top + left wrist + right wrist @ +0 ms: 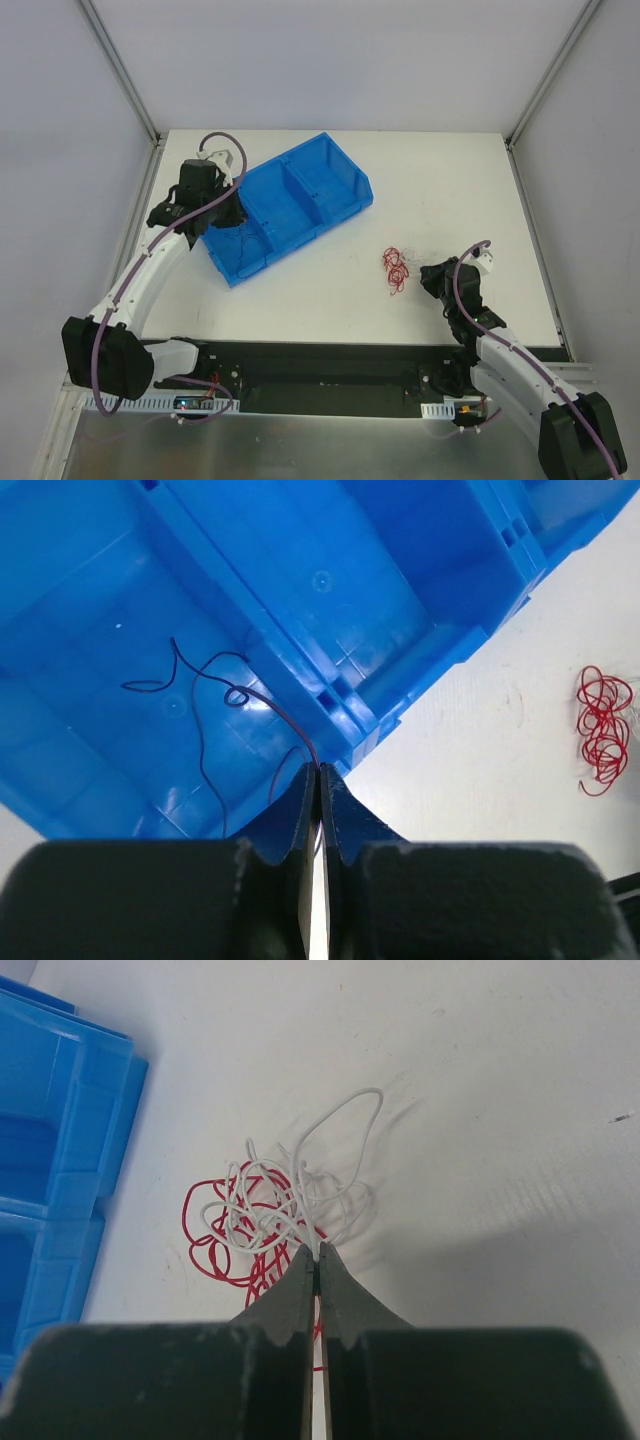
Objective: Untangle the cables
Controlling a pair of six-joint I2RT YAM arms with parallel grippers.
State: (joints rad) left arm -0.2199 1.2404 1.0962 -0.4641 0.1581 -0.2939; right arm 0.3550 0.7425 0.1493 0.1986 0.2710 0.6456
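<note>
My left gripper (317, 769) is shut on one end of a thin black cable (236, 696), which trails in loose curls across the floor of the blue bin's (330, 580) near compartment. In the top view the left gripper (228, 216) hovers over the bin's left end (345, 172). My right gripper (318, 1249) is shut on the white cable (265, 1205), whose loops lie over the red cable (245, 1278) on the table. In the top view the right gripper (432, 277) is just right of the red tangle (395, 268). The red cable also shows in the left wrist view (603, 730).
The bin has three compartments and lies diagonally at the table's back left. Its corner shows at the left edge of the right wrist view (60, 1140). White walls with metal rails enclose the table on three sides.
</note>
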